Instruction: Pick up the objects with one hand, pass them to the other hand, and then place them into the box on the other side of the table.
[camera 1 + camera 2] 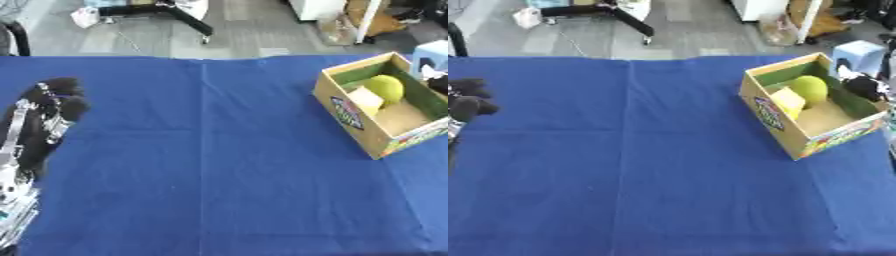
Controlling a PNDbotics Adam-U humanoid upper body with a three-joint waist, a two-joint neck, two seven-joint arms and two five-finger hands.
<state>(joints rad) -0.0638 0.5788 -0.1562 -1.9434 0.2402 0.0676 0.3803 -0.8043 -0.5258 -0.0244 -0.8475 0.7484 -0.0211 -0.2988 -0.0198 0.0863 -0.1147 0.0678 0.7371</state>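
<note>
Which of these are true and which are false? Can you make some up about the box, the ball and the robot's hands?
1. The cardboard box sits on the right side of the blue table. True.
2. A green ball lies on the cloth outside the box. False: it is inside the box, beside a yellow block.
3. The robot's left hand shows at the left edge of the table. True.
4. The left hand is holding the green ball. False: it holds nothing that can be seen.
5. The box has tipped over onto its side. False: it stands upright with its opening facing up.
</note>
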